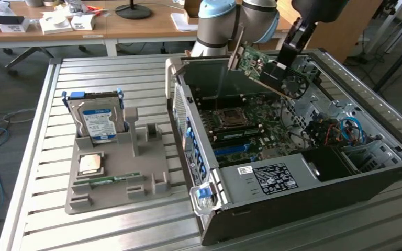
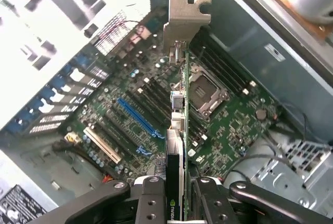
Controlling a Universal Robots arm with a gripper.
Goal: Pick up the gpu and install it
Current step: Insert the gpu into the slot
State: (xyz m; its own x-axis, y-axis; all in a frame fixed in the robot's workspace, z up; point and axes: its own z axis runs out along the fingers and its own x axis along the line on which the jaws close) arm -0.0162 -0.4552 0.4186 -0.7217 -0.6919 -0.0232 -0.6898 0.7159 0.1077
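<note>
Exterior view shows the gpu (image 1: 260, 65) hanging tilted over the far end of the open computer case (image 1: 278, 209). The wrist view shows it edge-on above the motherboard (image 2: 125, 104). Its long axis runs straight out from the gripper (image 2: 177, 203), metal bracket farthest. The fingers (image 2: 151, 198) pinch the card between them.

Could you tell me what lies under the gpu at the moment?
The hand holds the gpu over the motherboard: the CPU socket and a blue slot show beneath. The strip directly under its edge is covered.
</note>
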